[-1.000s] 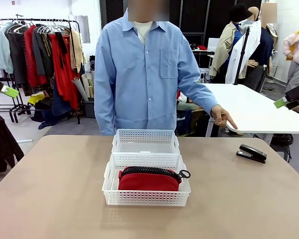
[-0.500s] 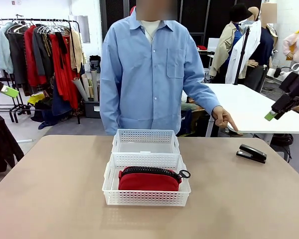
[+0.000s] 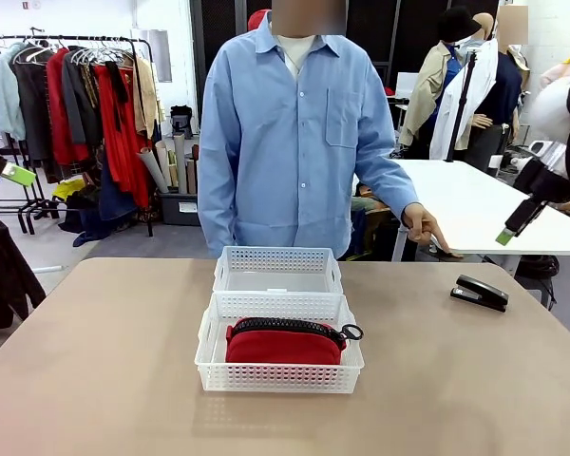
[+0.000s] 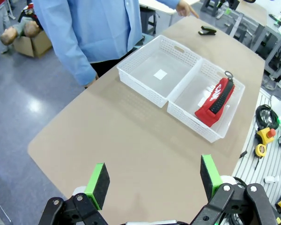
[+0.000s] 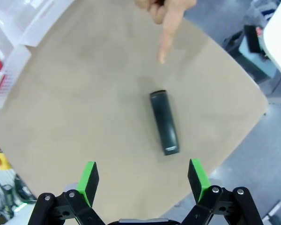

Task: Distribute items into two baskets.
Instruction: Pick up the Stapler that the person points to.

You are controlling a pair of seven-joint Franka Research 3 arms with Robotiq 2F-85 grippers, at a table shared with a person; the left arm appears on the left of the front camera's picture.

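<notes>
Pointing hand (image 5: 165, 13) near stapler (image 5: 164, 123), right tool (image 5: 144, 177) spread above

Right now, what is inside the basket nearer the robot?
The nearer basket holds the red pouch, zipper up, its pull ring at the rim. The left wrist view shows the rest of its floor bare. Anything beneath the pouch is covered.
</notes>
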